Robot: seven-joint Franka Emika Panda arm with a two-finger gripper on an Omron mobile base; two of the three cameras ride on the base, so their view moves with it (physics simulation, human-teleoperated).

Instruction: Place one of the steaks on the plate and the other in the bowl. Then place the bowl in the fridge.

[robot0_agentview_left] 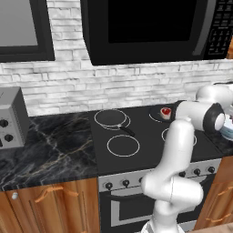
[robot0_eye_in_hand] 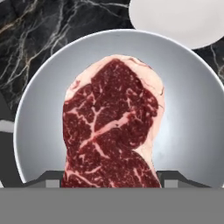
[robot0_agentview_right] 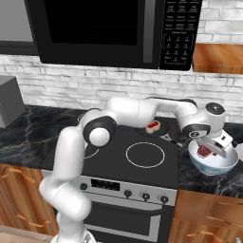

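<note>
Tool sits over the bowl on the table right of the stove, jaws wide. One steak lies inside, between the fingertips; unclear if pinched. I'd lift straight up, clear. Other steak waits in a far pan; plate just beside the bowl.

The white arm reaches across to the right of the right base view, its gripper pointing down, jaws apart.

Hand view: near end of steak drops under the bottom band between my fingertips, so I can't tell contact. Plate beyond the fingers is cut by the top edge. Bowl partly hidden behind my gripper.
</note>
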